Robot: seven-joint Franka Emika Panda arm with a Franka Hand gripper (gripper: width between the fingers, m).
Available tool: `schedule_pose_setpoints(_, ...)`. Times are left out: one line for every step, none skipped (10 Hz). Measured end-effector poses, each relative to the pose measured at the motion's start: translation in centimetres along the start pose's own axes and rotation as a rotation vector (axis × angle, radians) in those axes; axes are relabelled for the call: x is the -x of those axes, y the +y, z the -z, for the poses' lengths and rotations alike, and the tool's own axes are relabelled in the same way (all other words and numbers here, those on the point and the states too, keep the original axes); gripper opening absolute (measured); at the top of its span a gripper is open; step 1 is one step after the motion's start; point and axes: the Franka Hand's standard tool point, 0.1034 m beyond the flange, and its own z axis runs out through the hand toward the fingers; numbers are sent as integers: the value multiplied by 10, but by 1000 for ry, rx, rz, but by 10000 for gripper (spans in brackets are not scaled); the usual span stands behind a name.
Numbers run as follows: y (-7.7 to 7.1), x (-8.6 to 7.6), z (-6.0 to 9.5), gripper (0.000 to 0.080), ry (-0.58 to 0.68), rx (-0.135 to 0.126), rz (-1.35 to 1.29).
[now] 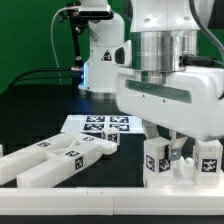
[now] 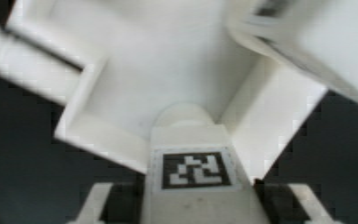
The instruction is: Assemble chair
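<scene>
Arm: the glossy white arm (image 1: 170,60) is filling the exterior view's right, hanging over the black table (image 1: 40,110).
Chair parts: the matte white chair parts (image 1: 50,162) are lying as long bars at the exterior view's left front. More tagged pieces (image 1: 155,165) are standing under the arm at the right front.
Marker board: the marker board (image 1: 100,125) is lying flat behind the bars.
Panel: a broad white panel (image 2: 105,90) is showing only in the wrist view, beyond the gripper.
Tagged block: the tagged block (image 2: 197,165) is facing the wrist camera, tag clear.
Gripper: the gripper (image 1: 177,152) is sitting narrow, its fingers (image 2: 119,200) hugging both sides of the tagged block.
Hard to see: the tagged block is partly hiding the fingers in the exterior view, and the wrist view is blurring at its edges.
</scene>
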Motion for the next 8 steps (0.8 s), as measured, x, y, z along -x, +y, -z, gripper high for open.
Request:
schedule_pose_setpoints(-1, 1, 0, 284, -14, -8, -222)
schedule_pose_setpoints(-3, 2, 1, 284, -42, -12, -396)
schedule_pose_setpoints(-3, 1, 2, 284, -55, -13, -475)
schedule_pose_setpoints(-1, 0, 1, 284, -60, 0, -552)
schedule_pose_setpoints(2, 1, 0, 284, -57, 11, -592)
schedule_pose_setpoints(2, 0, 0, 284, -49, 12, -611)
schedule_pose_setpoints(3, 0, 0, 284, -50, 16, -619)
schedule_pose_setpoints(3, 0, 0, 373, -50, 16, -615)
